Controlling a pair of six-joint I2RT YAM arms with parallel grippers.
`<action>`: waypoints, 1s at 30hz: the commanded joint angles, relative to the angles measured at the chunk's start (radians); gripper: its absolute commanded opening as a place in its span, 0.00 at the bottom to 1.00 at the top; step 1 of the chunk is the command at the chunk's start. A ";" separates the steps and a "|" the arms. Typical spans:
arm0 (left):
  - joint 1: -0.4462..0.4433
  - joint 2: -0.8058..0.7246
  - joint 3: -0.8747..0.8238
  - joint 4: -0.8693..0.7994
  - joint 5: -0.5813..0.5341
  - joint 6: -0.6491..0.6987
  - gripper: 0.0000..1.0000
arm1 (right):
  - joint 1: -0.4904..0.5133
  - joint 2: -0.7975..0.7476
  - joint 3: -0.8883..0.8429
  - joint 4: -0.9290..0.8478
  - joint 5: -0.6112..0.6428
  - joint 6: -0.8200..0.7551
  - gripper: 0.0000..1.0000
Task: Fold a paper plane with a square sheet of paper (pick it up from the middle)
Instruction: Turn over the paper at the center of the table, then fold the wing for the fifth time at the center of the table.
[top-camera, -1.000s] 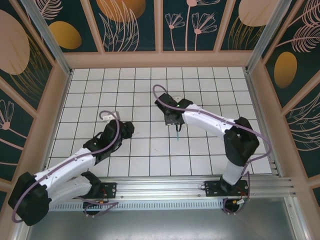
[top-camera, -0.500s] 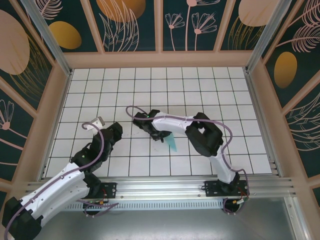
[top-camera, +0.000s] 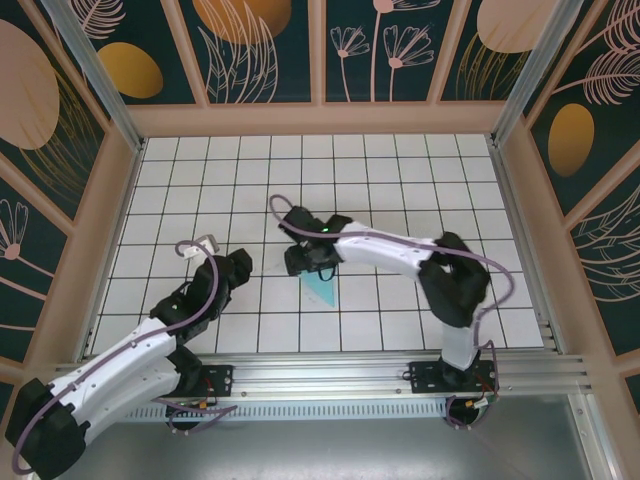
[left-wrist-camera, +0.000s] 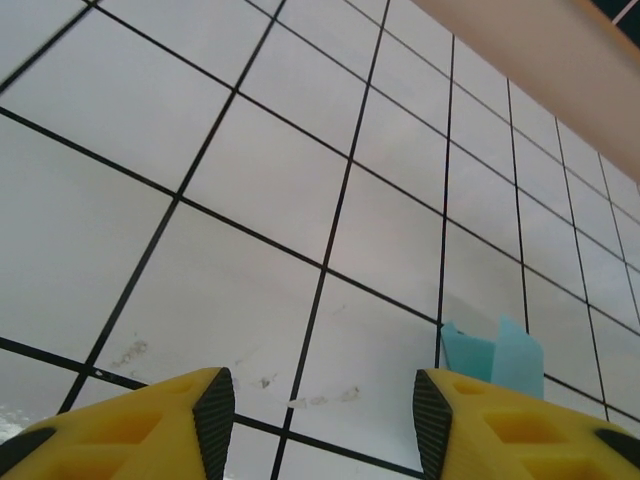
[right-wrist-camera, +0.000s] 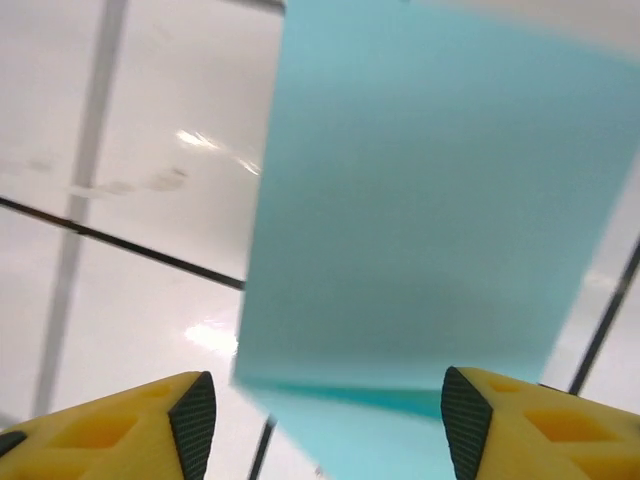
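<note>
The turquoise paper plane (top-camera: 322, 289) rests on the white tiles near the middle of the table, a broad, partly folded sheet. My right gripper (top-camera: 309, 264) hovers just over its far end. In the right wrist view the jaws (right-wrist-camera: 320, 430) stand open and wide, with the paper plane (right-wrist-camera: 430, 200) close below and between them, its fold line showing, touched by neither pad. My left gripper (top-camera: 241, 263) sits about one tile to the left of the paper. It is open (left-wrist-camera: 323, 420) with nothing between its fingers, and two raised flaps of the paper plane (left-wrist-camera: 495, 350) show beyond its right finger.
A white tiled table (top-camera: 200, 180) with black grid lines is boxed in by wooden rails and patterned walls (top-camera: 320, 50). An aluminium rail (top-camera: 330, 375) holding both arm bases runs along the near edge.
The right gripper has gone from shut to open and released the paper plane, which now lies on the tiles slightly further left. The left gripper has opened a little wider.
</note>
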 joint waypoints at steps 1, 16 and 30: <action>-0.003 0.063 0.031 0.041 0.103 0.013 0.53 | -0.067 -0.157 -0.145 0.190 -0.142 -0.009 0.62; -0.003 0.328 0.089 0.140 0.441 -0.081 0.53 | -0.215 -0.285 -0.536 0.513 -0.466 -0.011 0.08; -0.004 0.460 0.128 0.190 0.503 -0.049 0.55 | -0.243 -0.164 -0.549 0.558 -0.466 -0.009 0.09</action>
